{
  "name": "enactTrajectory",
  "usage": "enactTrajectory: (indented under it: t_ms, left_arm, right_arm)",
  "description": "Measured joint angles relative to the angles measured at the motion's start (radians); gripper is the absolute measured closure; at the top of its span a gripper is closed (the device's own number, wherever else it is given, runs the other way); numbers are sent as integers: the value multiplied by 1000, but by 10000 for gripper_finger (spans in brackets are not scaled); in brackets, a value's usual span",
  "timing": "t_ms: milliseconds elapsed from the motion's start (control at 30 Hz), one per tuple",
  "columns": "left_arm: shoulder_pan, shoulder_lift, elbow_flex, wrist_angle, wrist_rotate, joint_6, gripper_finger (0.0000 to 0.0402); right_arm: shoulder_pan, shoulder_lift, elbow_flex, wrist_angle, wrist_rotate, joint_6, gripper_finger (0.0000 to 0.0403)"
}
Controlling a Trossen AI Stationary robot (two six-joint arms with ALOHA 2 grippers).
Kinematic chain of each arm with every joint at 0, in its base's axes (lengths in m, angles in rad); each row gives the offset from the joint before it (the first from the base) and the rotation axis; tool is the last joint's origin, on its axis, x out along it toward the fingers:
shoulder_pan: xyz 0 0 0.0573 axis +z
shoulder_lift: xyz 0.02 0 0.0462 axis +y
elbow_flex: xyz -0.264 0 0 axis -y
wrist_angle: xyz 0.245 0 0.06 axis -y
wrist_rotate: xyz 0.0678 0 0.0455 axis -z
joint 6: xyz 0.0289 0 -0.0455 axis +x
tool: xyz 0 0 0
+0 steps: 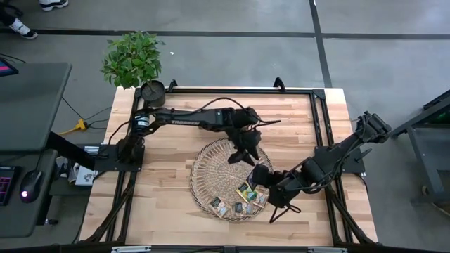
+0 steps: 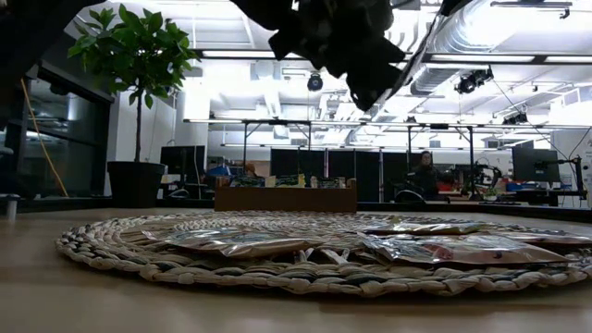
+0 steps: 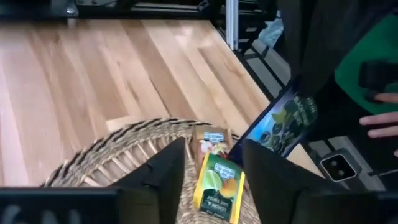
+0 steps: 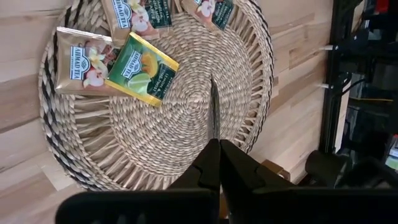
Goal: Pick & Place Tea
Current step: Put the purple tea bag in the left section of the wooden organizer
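Observation:
A round woven tray (image 1: 200,165) lies on the wooden table. Several tea sachets (image 1: 239,200) lie flat on its near part; a green-yellow one (image 4: 143,68) and a tan one (image 4: 81,62) show in the right wrist view. My left gripper (image 1: 247,156) hovers open over the tray's middle. In its wrist view the green-yellow sachet (image 3: 217,183) lies on the weave beyond the gap between its fingers (image 3: 214,152). My right gripper (image 1: 261,176) hangs over the tray's right side, shut on a dark blue sachet (image 3: 283,121). My right gripper (image 4: 214,146) pinches the dark blue sachet between its two shut fingers. In its wrist view the sachet is edge-on, a thin dark line (image 4: 214,112) reaching out past the fingertips. The fingers slant down from the table's right. The sachet is lifted clear above the tray and tilted.
A potted plant (image 1: 133,60) stands at the table's far left corner. Black frame rails (image 1: 320,112) run along the table's far and right edges. Bare wood (image 1: 162,176) lies left of the tray. Both grippers hang close together over the tray (image 2: 139,259).

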Motion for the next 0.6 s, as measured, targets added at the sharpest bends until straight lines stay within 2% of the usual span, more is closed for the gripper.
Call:
enactTrajectory:
  t_ms: [133,600]
  left_arm:
    - [-5,5,-2,17,18,-1,225]
    - [-38,3,-2,73,53,-2,223]
  right_arm:
    - [0,0,0,1,-4,0,403]
    - [-20,0,0,48,-21,-78,403]
